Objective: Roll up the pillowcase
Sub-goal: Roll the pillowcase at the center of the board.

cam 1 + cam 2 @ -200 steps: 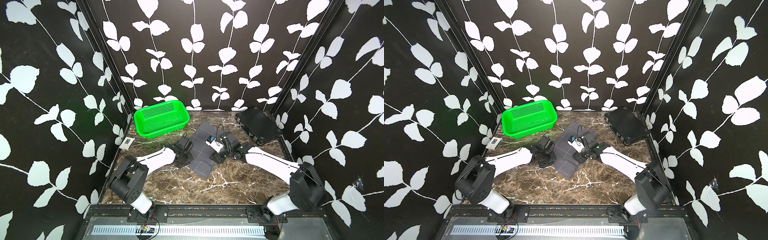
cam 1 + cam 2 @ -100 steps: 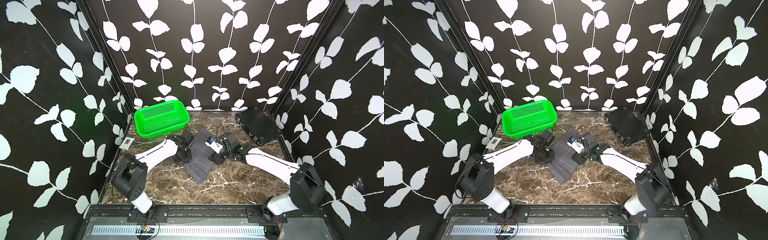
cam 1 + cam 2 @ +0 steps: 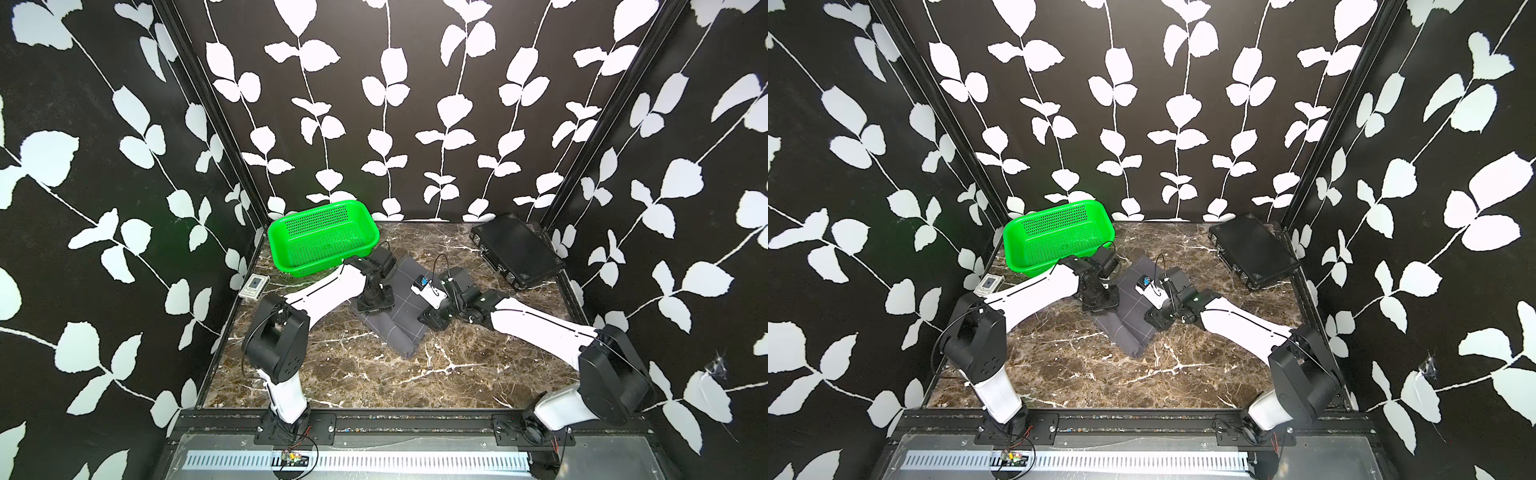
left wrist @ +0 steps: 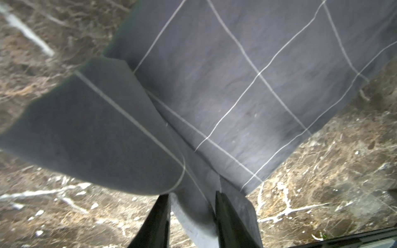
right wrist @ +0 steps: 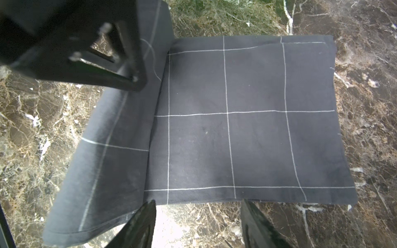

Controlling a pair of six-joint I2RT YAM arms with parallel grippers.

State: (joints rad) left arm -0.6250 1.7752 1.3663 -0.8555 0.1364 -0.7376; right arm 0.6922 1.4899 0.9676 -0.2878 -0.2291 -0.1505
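Though barely rolled, judged pillowcase (image 5: 236,128) limp and light; best pinched along fold (image 5: 120,150), frame left. Noted left gripper (image 4: 191,194) parted astride fold, right gripper (image 5: 198,201) parted, empty.

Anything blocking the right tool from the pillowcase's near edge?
Nothing visible. The open right tool sits right at the pillowcase edge, with only bare marble table between its jaws. The left tool is at the folded-over side, clear of that path.

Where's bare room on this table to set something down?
Free: the near table strip, from the pillowcase to the front edge; the far gap between green basket and black case. Crowded: the middle, left gripper and right gripper at the pillowcase.
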